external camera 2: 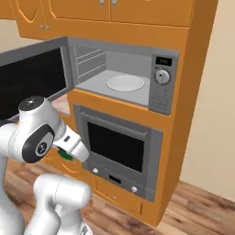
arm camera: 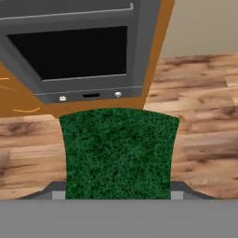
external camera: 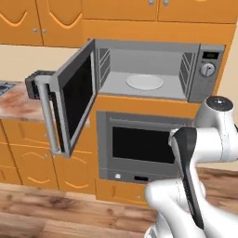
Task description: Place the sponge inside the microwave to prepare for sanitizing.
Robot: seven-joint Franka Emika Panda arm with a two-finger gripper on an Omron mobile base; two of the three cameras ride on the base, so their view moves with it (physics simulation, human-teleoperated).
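Note:
The sponge [arm camera: 118, 153] shows its dark green top in the hand view, clamped between the two finger tips of my gripper [arm camera: 118, 193]. In the right base view a green corner of the sponge [external camera 2: 66, 156] pokes out at the gripper [external camera 2: 69, 153], which hangs low in front of the oven, well below the microwave. The microwave [external camera: 207, 79] [external camera 2: 161, 89] stands open, its glass door [external camera: 76, 100] [external camera 2: 27, 82] swung out to the left. A white turntable plate [external camera: 145, 82] [external camera 2: 125, 83] lies on the cavity floor.
A grey oven [external camera: 139, 144] [external camera 2: 117, 147] [arm camera: 74, 51] sits directly under the microwave. A counter [external camera: 18, 102] runs to the left, with a dark toaster [external camera: 35, 83] behind the open door. Orange cabinets are above, wood floor [arm camera: 200, 116] below.

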